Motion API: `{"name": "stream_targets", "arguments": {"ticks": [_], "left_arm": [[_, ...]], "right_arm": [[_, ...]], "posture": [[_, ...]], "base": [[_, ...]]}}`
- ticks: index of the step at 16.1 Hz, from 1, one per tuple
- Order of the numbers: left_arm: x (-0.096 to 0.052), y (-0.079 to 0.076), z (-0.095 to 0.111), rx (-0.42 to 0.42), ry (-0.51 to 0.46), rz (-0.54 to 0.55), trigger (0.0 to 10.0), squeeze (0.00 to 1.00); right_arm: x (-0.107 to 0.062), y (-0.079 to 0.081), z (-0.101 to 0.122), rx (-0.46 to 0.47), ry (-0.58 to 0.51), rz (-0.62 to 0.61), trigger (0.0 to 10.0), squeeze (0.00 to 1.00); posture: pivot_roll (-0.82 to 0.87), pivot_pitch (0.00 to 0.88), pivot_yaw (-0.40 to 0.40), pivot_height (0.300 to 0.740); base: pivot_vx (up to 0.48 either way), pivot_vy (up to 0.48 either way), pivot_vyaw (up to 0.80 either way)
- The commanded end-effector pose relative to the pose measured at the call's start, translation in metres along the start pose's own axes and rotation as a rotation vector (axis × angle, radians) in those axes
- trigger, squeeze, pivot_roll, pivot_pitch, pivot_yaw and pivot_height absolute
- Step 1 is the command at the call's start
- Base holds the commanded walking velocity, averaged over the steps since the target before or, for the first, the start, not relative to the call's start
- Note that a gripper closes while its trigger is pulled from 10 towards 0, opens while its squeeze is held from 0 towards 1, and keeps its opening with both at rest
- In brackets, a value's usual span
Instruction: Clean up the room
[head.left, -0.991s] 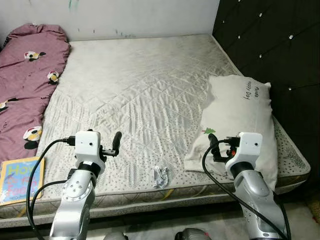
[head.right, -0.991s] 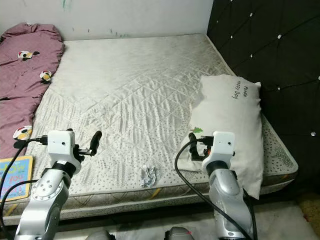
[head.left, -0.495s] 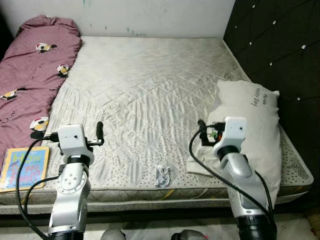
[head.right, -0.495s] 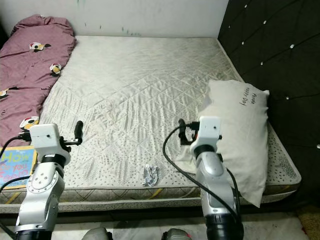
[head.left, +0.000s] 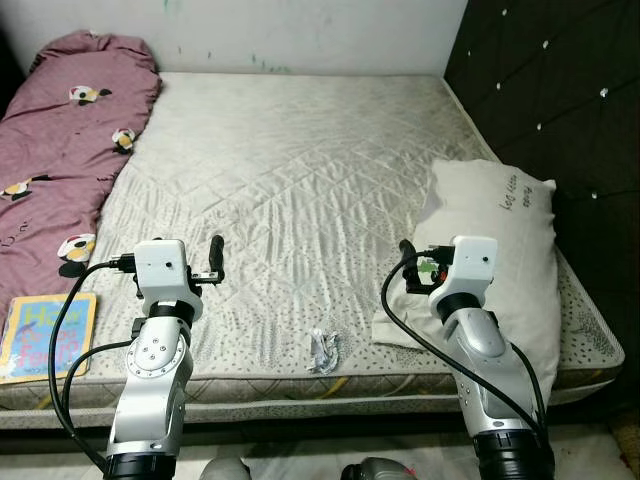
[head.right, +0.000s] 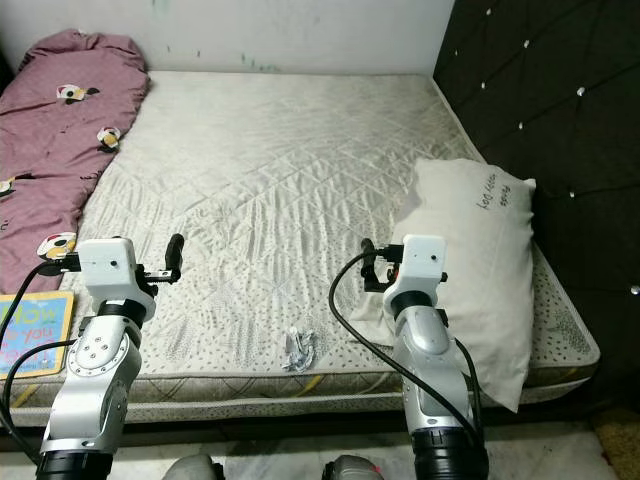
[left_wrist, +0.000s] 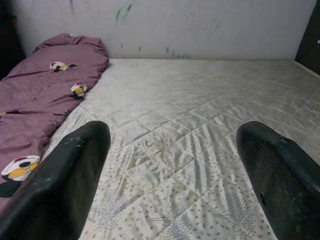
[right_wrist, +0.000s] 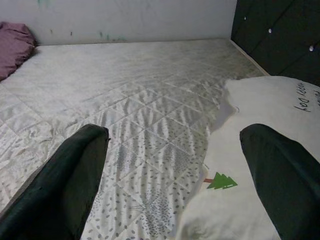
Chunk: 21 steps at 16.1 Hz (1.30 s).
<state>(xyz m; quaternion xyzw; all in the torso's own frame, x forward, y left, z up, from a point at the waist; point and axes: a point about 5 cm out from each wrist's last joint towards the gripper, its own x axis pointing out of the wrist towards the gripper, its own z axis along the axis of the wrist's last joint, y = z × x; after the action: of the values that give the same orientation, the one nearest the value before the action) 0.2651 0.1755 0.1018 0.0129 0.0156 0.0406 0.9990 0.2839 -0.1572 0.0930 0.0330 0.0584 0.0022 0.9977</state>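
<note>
Mattress (head.left: 300, 190) in pale quilted fabric with a grey speckled border spans the middle of the head views, running from the white wall at the top of the frame down to the lower edge; a dark tufted headboard panel (head.left: 560, 90) stands along the right side. A maroon duvet with small panda prints (head.left: 60, 140) lies bunched along the left edge, from the upper left corner down to mid-left; below it, at the lower left, a flat colourful children's book (head.left: 45, 335) rests on the mattress corner. A white rectangular pillow with black lettering and a small green tree print (head.left: 500, 260) lies at the right of the frame, beside the headboard panel, its lower end hanging over the mattress edge. A small crumpled white scrap of wrapper (head.left: 322, 352) sits near the front edge of the mattress at lower centre, between the two silver arms and apart from both.

The left end effector (left_wrist: 167, 165) hovers over the speckled border at lower left, its two black fingers (left_wrist: 65, 180) spread wide with nothing between them, pointing toward the wall; the right end effector (right_wrist: 175, 165) hovers at lower right, just beside the pillow's near corner, its fingers (right_wrist: 280, 170) likewise parted and empty, one over the mattress and one over the pillow.
</note>
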Motion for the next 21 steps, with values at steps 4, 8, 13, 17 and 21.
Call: {"name": "stream_targets", "arguments": {"ticks": [4,8,13,17,21], "left_arm": [[0.0035,-0.0032,0.0038,0.001,-0.010,-0.012,10.0,0.00],[0.0010,-0.0042,0.0004,-0.004,0.003,-0.005,10.0,0.00],[0.0007,-0.0041,-0.0008,-0.028,0.009,0.004,10.0,0.00],[-0.0001,-0.0047,-0.0015,-0.025,0.008,0.011,10.0,0.00],[0.0002,-0.0067,0.0006,-0.028,0.001,0.011,10.0,0.00]], "right_arm": [[0.0073,0.0065,0.0080,0.035,-0.021,0.025,10.0,0.00],[0.0069,-0.0005,0.0051,0.032,0.002,0.011,10.0,0.00],[0.0053,-0.0005,0.0050,0.032,-0.001,0.008,10.0,0.00],[0.0056,0.0011,0.0042,0.027,0.003,0.017,10.0,0.00],[0.0052,0.0048,0.0031,0.020,0.003,0.038,10.0,0.00]], "posture": [[0.04,0.000,-0.034,0.740],[0.04,0.000,-0.040,0.740],[0.04,0.000,-0.039,0.740],[0.04,0.000,-0.039,0.740],[0.04,0.000,-0.042,0.736]], "base": [[0.000,0.000,0.00],[0.000,0.000,0.00],[0.000,0.000,0.00],[0.000,0.000,0.00],[0.000,0.000,0.00]]}}
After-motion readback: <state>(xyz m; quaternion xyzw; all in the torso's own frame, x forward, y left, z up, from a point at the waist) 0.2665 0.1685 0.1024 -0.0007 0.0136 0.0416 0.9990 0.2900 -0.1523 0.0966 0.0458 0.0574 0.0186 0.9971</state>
